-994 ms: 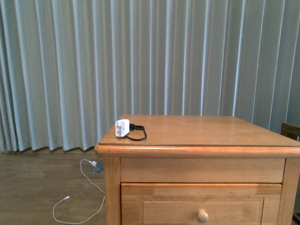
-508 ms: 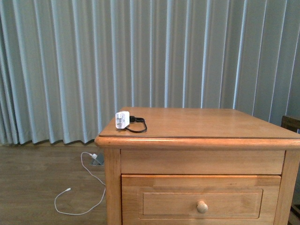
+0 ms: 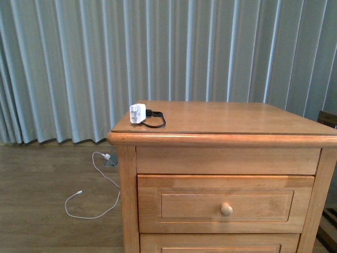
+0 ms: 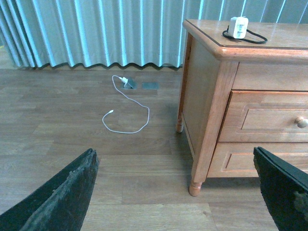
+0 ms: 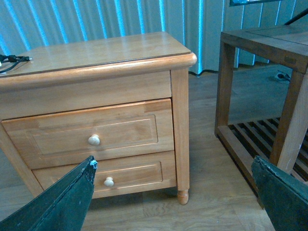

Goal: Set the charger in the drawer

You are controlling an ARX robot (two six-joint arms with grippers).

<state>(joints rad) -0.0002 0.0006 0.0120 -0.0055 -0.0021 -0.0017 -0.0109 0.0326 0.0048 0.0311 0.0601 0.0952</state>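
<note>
The charger (image 3: 138, 113), a small white cube with a short black cable looped beside it, stands on the left front part of the wooden nightstand's top (image 3: 226, 118). The left wrist view also shows the charger (image 4: 238, 27). The drawer (image 3: 184, 206), the upper one, is shut, with a round knob (image 3: 226, 209) in the middle. It also shows as the upper drawer (image 5: 125, 130) in the right wrist view. My left gripper (image 4: 173, 153) is open low over the floor, left of the nightstand. My right gripper (image 5: 173, 161) is open in front of the nightstand's right corner. Neither arm shows in the front view.
A long thin white cable (image 4: 126, 115) lies on the wood floor left of the nightstand, near a floor socket (image 4: 150, 85). A dark wooden side table (image 5: 260, 43) with a slatted shelf stands right of the nightstand. A lower drawer (image 5: 134, 174) is shut. Curtains hang behind.
The front view has shifted: the nightstand sits higher in the picture and more of the upper drawer shows. The charger keeps its place on the top.
</note>
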